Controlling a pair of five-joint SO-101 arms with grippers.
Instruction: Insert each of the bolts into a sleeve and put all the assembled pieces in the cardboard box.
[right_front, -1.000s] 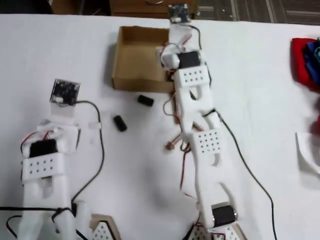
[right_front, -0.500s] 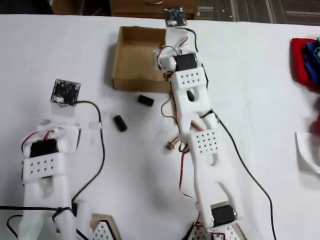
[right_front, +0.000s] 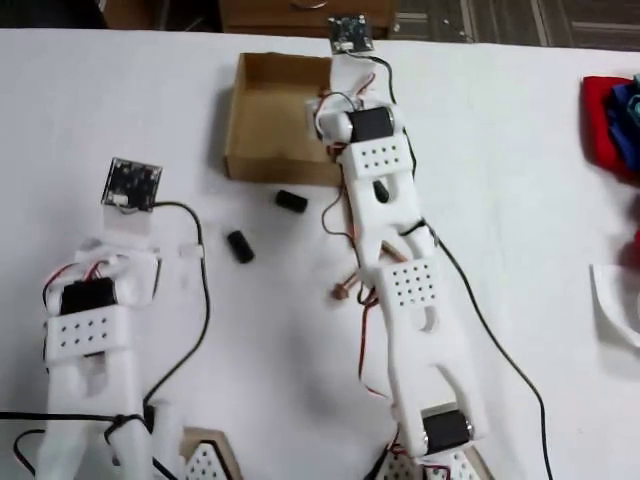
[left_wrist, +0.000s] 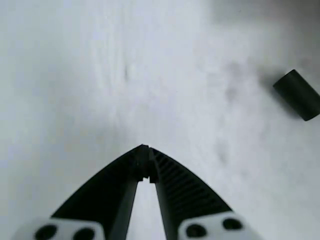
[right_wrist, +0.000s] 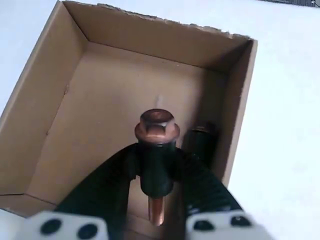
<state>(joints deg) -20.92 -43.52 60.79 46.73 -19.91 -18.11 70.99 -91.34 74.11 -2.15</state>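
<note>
- Right wrist view: the right gripper (right_wrist: 156, 160) hangs over the open cardboard box (right_wrist: 60, 90), its black fingers (right_wrist: 117, 175) closed tight on a black sleeve (right_wrist: 156, 180).
- A copper bolt (right_wrist: 156, 129) runs through that sleeve, with its flanged head above the fingers and its shank poking out below.
- A second assembled piece (right_wrist: 204, 142) stands inside the box, close against one side wall.
- Left wrist view: the left gripper (left_wrist: 145, 156) has its tips pressed together with nothing between them, above the white table (left_wrist: 75, 75).
- A loose dark sleeve (left_wrist: 297, 95) lies on the table, well apart from those tips.
- High view: the right arm (right_front: 385, 190) stretches out to the box's near corner, while the left arm (right_front: 90, 310) sits back from it.
- Two sleeves lie between the arms: the upper sleeve (right_front: 291, 200) just in front of the box wall, and the lower sleeve (right_front: 239, 246) a little nearer the left arm.
- A loose copper bolt (right_front: 343, 290) rests just beside the right arm.
</note>
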